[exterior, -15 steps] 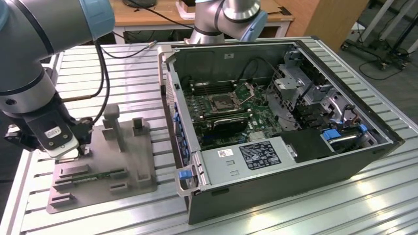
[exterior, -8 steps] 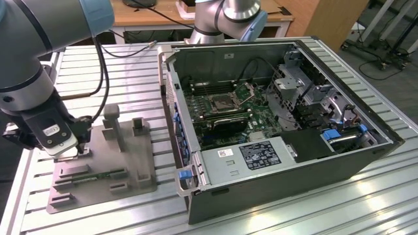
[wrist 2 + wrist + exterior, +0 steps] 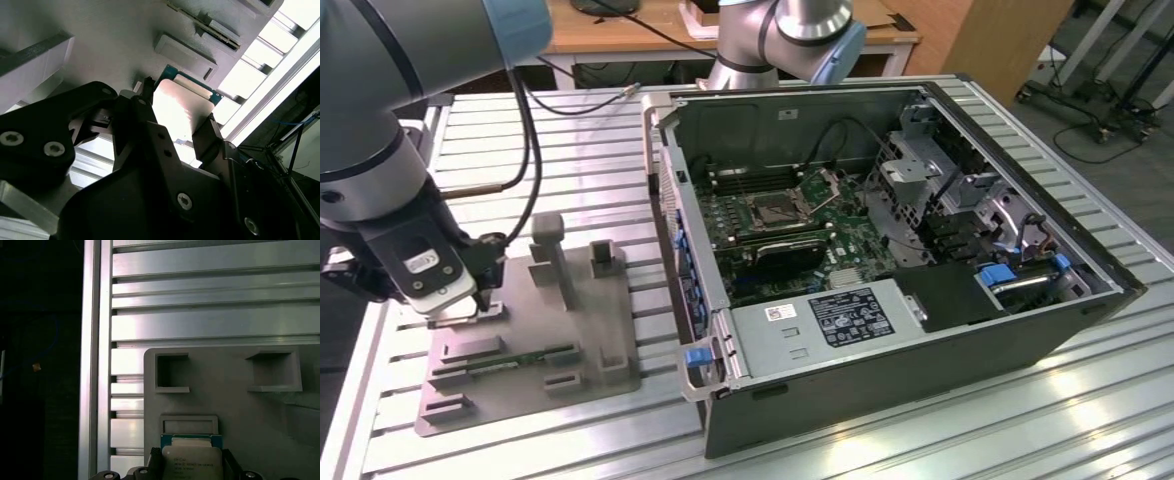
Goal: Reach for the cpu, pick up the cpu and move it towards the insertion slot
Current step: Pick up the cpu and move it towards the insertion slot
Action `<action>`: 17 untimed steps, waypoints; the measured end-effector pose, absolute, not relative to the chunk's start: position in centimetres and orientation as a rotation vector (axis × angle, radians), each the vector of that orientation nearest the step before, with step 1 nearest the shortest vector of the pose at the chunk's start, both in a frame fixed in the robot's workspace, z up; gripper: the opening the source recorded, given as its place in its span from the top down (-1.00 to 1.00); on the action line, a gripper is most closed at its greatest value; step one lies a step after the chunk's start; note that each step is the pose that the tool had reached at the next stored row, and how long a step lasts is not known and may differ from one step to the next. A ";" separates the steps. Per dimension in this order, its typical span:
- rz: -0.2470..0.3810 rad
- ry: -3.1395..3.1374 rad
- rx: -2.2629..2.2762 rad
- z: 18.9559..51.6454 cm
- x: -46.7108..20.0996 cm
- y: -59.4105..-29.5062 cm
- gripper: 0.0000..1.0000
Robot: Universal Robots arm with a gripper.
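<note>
At eight o'clock in the exterior view, the robot arm's black pincer sits low over a grey plastic tray that rests on a ribbed aluminium surface. Both wrist views show it pinching the cpu, a small flat square chip with a silvery metal top and green rim. One finger presses against each of two opposite edges. Well apart, toward two o'clock from the tray, is the insertion slot, a square silver-framed socket with a dark centre. It lies on green circuit board inside an open black computer case.
</note>
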State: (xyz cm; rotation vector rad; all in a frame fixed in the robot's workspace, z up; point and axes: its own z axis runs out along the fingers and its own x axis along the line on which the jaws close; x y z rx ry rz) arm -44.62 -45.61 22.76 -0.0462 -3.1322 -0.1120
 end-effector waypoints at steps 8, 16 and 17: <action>-0.112 -3.132 -0.046 23.4 -44.6 -45.6 -0.09; -0.112 -3.133 -0.046 24.0 -44.6 -45.6 -0.09; -0.112 -3.133 -0.046 24.0 -44.6 -45.6 -0.09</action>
